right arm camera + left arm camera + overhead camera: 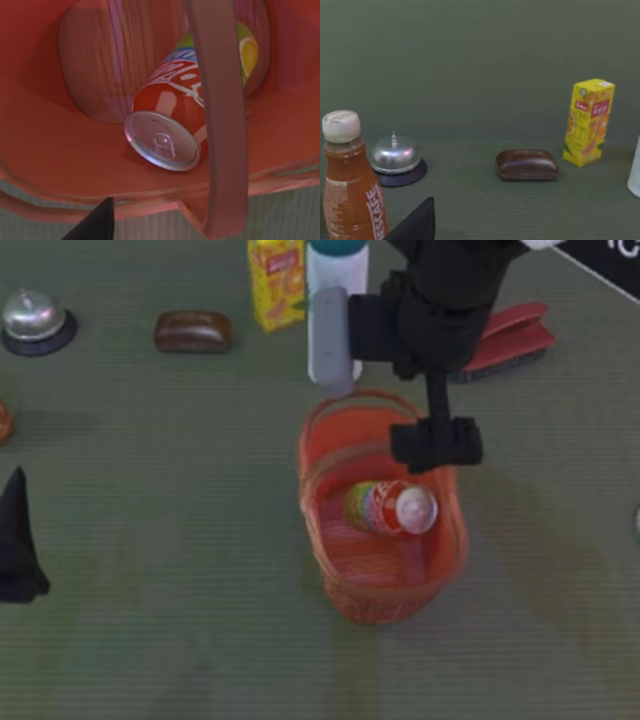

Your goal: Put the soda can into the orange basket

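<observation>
The soda can [392,508] lies on its side on the floor of the orange basket [306,462], silver top toward the right of the table. In the right wrist view the soda can [170,120] rests free inside the orange basket [50,150], behind one hoop handle [220,125]. My right gripper [436,445] hangs above the basket's far rim, open, holding nothing. Only one dark fingertip [101,222] shows, apart from the can. My left gripper [18,540] sits parked at the table's left edge, open and empty.
Behind the basket stand a yellow juice carton [276,282] and a white bottle with a teal cap [337,265]. A red brush [515,338] lies at the back right. A brown block [193,331] and a silver bell [35,320] sit at the back left, near a brown bottle [350,185].
</observation>
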{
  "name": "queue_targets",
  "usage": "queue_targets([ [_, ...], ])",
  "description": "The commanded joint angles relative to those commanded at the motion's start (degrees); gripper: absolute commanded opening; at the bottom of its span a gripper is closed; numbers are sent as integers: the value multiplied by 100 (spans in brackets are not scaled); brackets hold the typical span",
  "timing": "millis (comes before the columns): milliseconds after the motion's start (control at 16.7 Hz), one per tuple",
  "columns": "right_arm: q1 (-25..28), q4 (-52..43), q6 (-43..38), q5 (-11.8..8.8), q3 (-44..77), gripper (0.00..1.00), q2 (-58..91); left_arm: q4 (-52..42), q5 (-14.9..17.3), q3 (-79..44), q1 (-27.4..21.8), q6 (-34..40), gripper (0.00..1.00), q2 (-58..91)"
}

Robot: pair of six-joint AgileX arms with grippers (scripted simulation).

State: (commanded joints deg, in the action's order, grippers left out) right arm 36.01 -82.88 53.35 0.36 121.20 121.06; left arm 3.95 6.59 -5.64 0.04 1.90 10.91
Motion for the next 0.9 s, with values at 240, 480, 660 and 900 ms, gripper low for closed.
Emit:
queue_targets([
  [240, 291, -634, 415, -8, 903, 100, 903, -354, -580, 500, 99, -162, 100, -969],
  [480, 329, -717, 470, -10, 1015, 100, 1015, -396, -659, 564, 110, -190, 100, -1091],
  [660, 314, -692, 475, -10, 994, 100, 1016, -396, -659, 564, 110, -190, 100, -1091],
  [900, 329, -285, 469, -11, 461, 100, 909, -396, -659, 564, 110, -190, 100, -1091],
])
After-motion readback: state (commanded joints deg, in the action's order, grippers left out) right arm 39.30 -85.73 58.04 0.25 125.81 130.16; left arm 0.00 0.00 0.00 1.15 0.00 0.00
